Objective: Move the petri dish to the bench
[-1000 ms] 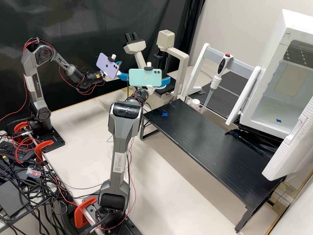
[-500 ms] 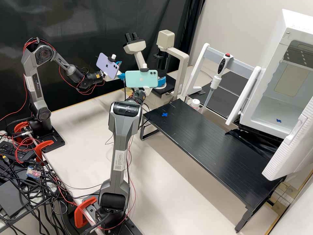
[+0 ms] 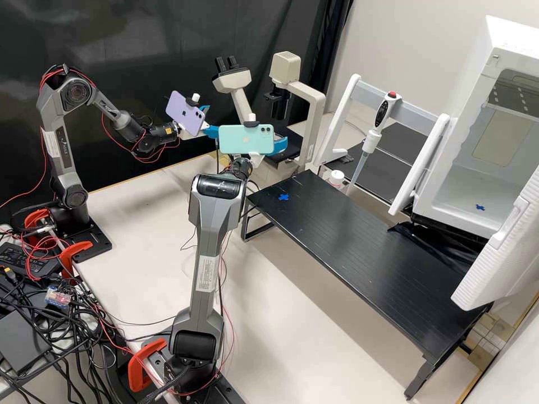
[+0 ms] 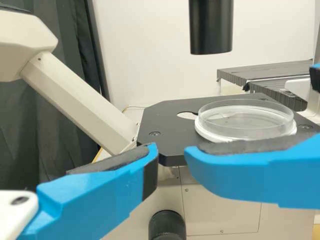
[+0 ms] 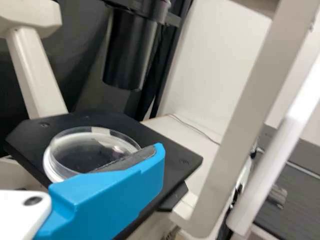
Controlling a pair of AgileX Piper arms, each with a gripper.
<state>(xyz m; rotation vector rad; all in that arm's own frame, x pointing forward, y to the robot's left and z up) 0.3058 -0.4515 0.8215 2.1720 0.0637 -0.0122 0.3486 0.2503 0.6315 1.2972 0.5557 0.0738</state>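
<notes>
Petri dish (image 5: 90, 150) on the black stage (image 5: 172, 157) of a microscope (image 5: 245, 115).
The dish lies flat, clear above a whitish lower edge, and the blue of the right claw (image 3: 279, 144) overlaps its near side; whether they touch, I can't tell. A black cylinder (image 5: 127, 52) hangs above the stage, between a pale slanting column (image 5: 36, 75) and a pale upright (image 5: 217, 185). Behind, a thin cable (image 5: 192, 128) crosses the pale table (image 5: 167, 134), and a white bar (image 5: 280, 155) stands slanted beyond the upright.
</notes>
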